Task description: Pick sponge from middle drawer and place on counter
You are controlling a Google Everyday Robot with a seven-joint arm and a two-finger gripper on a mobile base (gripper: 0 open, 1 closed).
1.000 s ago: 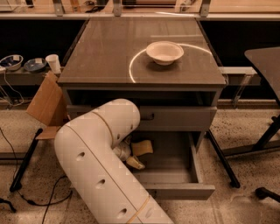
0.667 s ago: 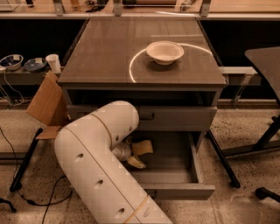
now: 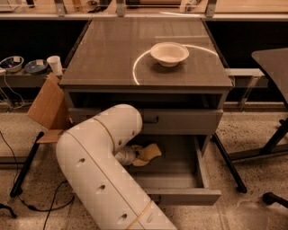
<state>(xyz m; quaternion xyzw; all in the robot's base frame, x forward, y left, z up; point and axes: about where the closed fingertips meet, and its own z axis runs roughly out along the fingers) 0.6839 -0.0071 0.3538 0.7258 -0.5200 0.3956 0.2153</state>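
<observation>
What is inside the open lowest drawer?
The sponge is inside the middle drawer, with the pincer right beside it. The arm hides the drawer's left part.

Pale-yellow sponge (image 3: pixel 150 152) inside open middle drawer (image 3: pixel 184 196), beside gripper (image 3: pixel 135 157); counter (image 3: pixel 108 54) glossy.

Gripper (image 3: pixel 134 157): inside the middle drawer (image 3: pixel 184 196), mostly hidden behind the white arm (image 3: pixel 101 152); only a grey stub shows against the sponge (image 3: pixel 150 152), whose left end is covered, so hold or mere contact cannot be told. Arm: base cut off by the bottom edge, and its bulk conceals the drawer's left wall and front left corner. Dark side table (image 3: pixel 272 63): cut by the right edge; upright posts (image 3: pixel 119 6) behind the counter (image 3: pixel 108 58): cropped at the top edge, unidentifiable.
</observation>
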